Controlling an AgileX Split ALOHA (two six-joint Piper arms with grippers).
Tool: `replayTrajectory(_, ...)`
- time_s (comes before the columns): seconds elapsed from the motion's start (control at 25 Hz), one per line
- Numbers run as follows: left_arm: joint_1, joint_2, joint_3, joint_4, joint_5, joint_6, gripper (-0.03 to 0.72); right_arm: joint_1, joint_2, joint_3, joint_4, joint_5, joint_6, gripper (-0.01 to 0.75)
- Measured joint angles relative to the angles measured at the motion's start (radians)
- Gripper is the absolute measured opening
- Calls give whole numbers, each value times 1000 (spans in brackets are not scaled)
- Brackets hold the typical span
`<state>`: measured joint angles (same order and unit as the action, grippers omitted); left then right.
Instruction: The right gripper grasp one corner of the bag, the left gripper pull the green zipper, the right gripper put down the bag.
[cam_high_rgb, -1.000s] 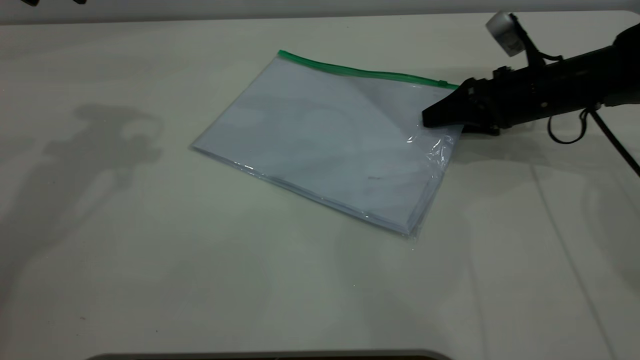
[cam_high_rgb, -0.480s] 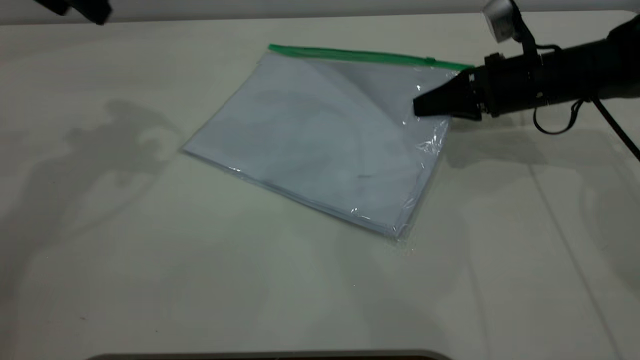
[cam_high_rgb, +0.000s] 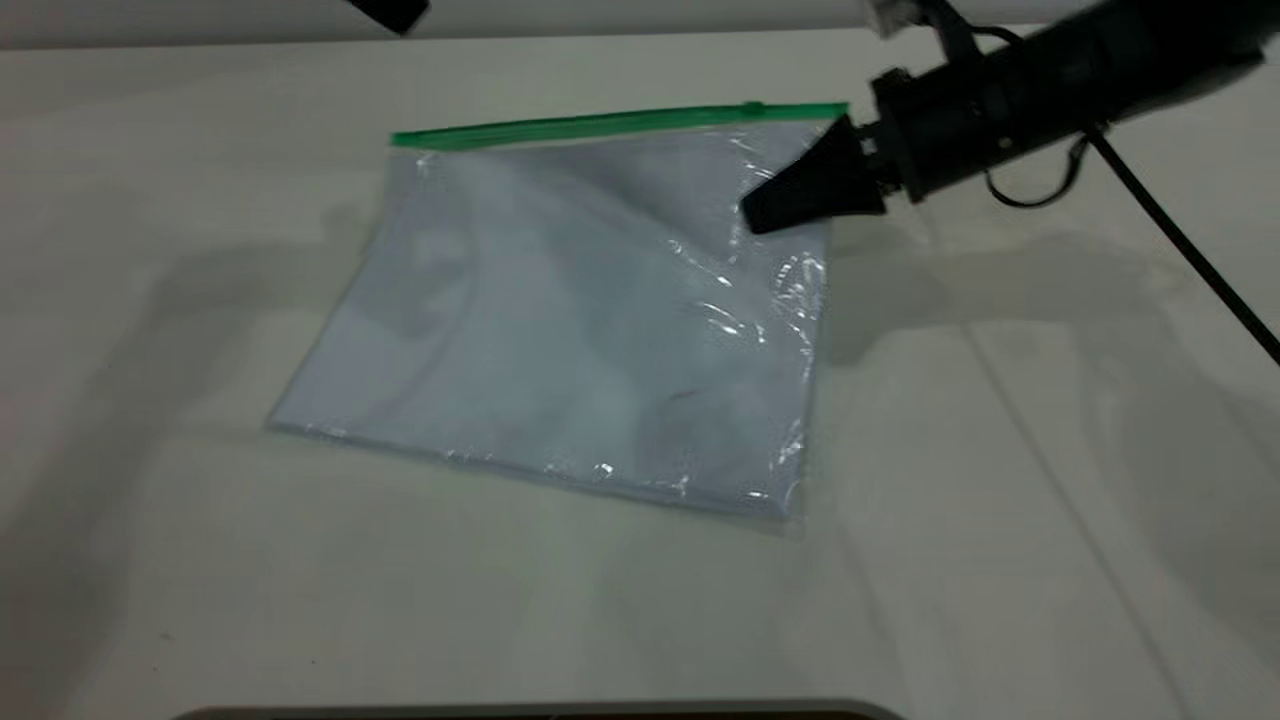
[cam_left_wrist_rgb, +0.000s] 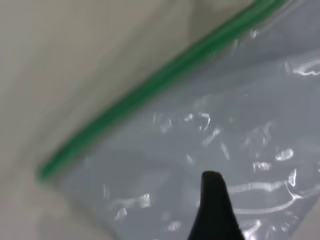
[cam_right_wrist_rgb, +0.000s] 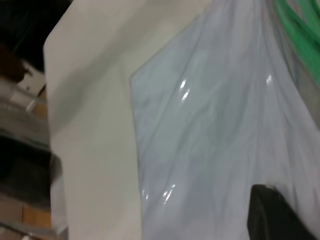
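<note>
The bag (cam_high_rgb: 560, 320), a clear pouch with white sheets inside, hangs tilted with its lower edge on the table. My right gripper (cam_high_rgb: 765, 215) is shut on its upper right corner, just below the green zipper (cam_high_rgb: 610, 124). The zipper runs level along the raised top edge, with its slider tab (cam_high_rgb: 752, 107) near the right end. My left gripper (cam_high_rgb: 390, 12) shows only as a black tip at the top edge of the exterior view, above the zipper's left end. Its wrist view looks down on the bag (cam_left_wrist_rgb: 225, 125) and the green zipper (cam_left_wrist_rgb: 150, 90). The right wrist view shows the bag (cam_right_wrist_rgb: 210, 130).
The pale table (cam_high_rgb: 300, 560) stretches around the bag on all sides. A black cable (cam_high_rgb: 1180, 250) trails from the right arm over the table's right part. The table's edge (cam_right_wrist_rgb: 50, 110) and clutter beyond it show in the right wrist view.
My right gripper has risen and moved left with the corner in it, so the bag swung and its zipper edge came up level. The left gripper has moved right along the top.
</note>
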<state>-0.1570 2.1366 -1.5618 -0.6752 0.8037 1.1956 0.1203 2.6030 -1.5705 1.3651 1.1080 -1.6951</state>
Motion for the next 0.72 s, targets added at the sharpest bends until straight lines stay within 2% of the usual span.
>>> replayTrajectory(0.2, -28, 102, -106, -4, 39, 79, 590, 63, -60, 0, -27, -27, -2, 36)
replayTrajectory(0.4, -86, 150, -166, -43, 44, 175, 590, 129, -95, 0, -81, -149, 5, 36)
replayTrajectory(0.72, -151, 180, -170, -51, 41, 300, 590, 162, -97, 0, -93, -231, 5, 36)
